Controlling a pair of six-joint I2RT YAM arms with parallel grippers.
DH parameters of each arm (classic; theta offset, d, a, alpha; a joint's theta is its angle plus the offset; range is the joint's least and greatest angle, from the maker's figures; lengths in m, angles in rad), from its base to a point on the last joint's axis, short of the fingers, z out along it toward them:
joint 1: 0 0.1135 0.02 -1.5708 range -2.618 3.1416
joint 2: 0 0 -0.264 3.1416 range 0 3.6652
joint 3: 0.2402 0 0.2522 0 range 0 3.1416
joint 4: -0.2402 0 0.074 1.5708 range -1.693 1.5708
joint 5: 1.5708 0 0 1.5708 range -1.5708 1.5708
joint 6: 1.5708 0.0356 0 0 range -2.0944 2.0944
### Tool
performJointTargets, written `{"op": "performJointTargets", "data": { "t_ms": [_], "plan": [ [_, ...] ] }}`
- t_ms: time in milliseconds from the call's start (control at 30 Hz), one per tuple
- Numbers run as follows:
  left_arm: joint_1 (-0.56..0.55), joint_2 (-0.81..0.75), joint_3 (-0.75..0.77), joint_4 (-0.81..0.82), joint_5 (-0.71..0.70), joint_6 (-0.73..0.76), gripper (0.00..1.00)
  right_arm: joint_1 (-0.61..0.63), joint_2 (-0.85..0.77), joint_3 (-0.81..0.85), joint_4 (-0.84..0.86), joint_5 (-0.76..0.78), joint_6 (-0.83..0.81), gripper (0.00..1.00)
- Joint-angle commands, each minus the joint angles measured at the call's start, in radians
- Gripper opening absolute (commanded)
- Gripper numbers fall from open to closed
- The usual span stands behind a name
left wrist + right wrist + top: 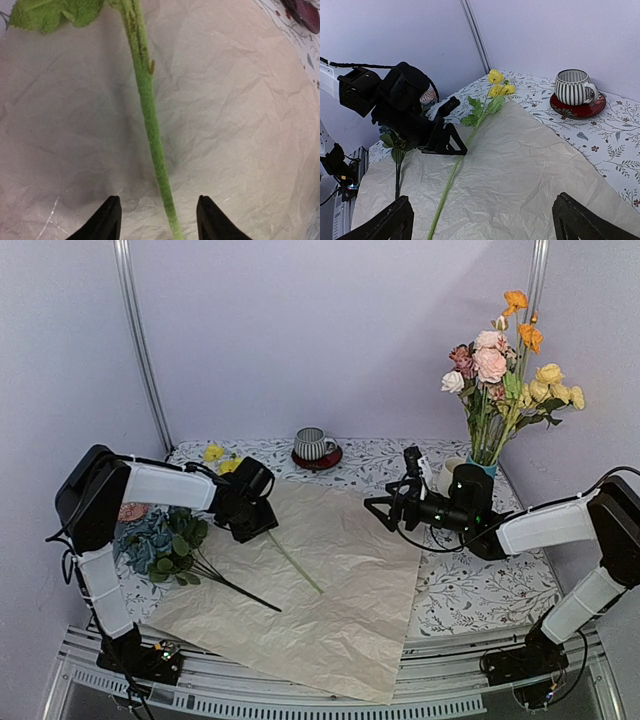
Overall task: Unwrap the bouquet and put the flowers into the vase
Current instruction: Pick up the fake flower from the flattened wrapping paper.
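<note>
Your left claw (158, 199) stood with its jaws apart, one finger on each side of a green stem (150, 125), with paper showing in both gaps, so nothing was clamped. That stem lay flat on the paper (240, 125). The left arm rose from the near left corner of the desk (470, 590), with its forearm running right and its wrist bent down over the paper's far left part.

The right wrist view showed most of the stem, with yellow blooms (495, 76) at its far end, just past the paper's edge. It also showed the cup (572, 86) on its saucer (577, 107) near the far edge.

Your right claw (482, 200) was wide open and held nothing. It pointed left, above the paper's right edge, on a forearm reaching in from the near right corner.

Only the top view showed the vase (482, 468) at the far right, mostly hidden behind that arm. Pink, yellow and orange flowers (490, 365) already stood in it. A blue bunch (160, 540) lay at the left edge, its stems on the paper.
</note>
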Motion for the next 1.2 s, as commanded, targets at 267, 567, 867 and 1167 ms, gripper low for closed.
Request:
{"op": "performJointTargets", "data": {
  "t_ms": [267, 567, 867, 1167],
  "plan": [
    [0.048, 0.130, 0.084, -0.012, 0.020, -0.065, 0.36, 0.014, 0.026, -0.015, 0.060, 0.028, -0.037, 0.99],
    [0.060, 0.055, 0.079, -0.024, 0.016, -0.048, 0.00, 0.018, 0.028, -0.016, 0.055, 0.034, -0.050, 0.99],
    [0.036, -0.217, -0.026, 0.056, 0.024, 0.140, 0.00, 0.021, 0.016, -0.008, 0.039, 0.022, -0.048, 0.99],
    [-0.018, -0.466, -0.287, 0.478, 0.358, 0.479, 0.00, 0.098, -0.017, 0.120, -0.155, 0.026, -0.040, 0.99]
  ]
}}
